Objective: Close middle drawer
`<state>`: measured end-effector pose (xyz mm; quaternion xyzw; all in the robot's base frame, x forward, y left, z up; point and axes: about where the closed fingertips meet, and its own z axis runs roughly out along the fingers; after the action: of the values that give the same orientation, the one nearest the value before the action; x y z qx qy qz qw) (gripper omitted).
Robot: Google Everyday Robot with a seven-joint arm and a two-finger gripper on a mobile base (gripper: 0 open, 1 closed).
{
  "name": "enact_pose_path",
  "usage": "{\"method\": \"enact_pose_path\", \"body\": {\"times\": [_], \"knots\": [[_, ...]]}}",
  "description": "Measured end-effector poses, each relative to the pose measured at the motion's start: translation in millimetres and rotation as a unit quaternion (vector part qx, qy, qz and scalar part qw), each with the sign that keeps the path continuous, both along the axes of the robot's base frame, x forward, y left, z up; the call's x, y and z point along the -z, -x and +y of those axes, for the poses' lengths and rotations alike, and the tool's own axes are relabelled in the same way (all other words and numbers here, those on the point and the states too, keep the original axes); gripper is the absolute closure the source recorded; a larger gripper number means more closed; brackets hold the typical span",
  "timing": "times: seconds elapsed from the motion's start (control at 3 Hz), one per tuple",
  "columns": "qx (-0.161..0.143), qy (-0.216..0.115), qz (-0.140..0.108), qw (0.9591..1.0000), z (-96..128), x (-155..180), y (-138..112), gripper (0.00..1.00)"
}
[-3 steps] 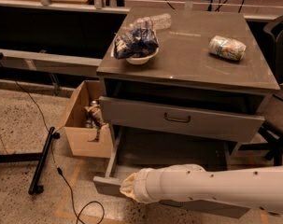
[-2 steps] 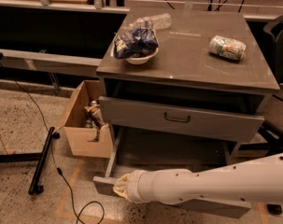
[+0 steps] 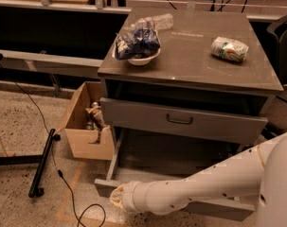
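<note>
The middle drawer (image 3: 103, 187) is the lower of two grey drawers in the cabinet and is pulled far out, its box open to view. My white arm crosses in front of its front panel and hides the handle. My gripper (image 3: 116, 200) is at the drawer's front left corner, low against the front panel. The upper drawer front (image 3: 133, 115), with its dark bow handle (image 3: 179, 120), stands out a little from the cabinet.
On the cabinet top (image 3: 190, 63) are a white bowl with a blue bag (image 3: 138, 45), a clear bottle (image 3: 158, 21) and a can lying on its side (image 3: 229, 49). An open cardboard box (image 3: 84, 143) stands left of the drawers. A black pole (image 3: 42, 163) and a cable (image 3: 67, 193) lie on the floor.
My arm has reached further left and slightly lower along the open drawer's front. The drawer looks about as far out as before.
</note>
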<state>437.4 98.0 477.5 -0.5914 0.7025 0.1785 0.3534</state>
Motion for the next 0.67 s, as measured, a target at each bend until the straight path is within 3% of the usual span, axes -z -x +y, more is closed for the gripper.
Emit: {"method": "enact_pose_path", "body": {"times": [0.33, 0.67], "knots": [[-0.002, 0.013, 0.019, 0.9997, 0, 18, 20, 1.0], [0.021, 0.028, 0.032, 0.9989, -5, 38, 22, 1.0]]}}
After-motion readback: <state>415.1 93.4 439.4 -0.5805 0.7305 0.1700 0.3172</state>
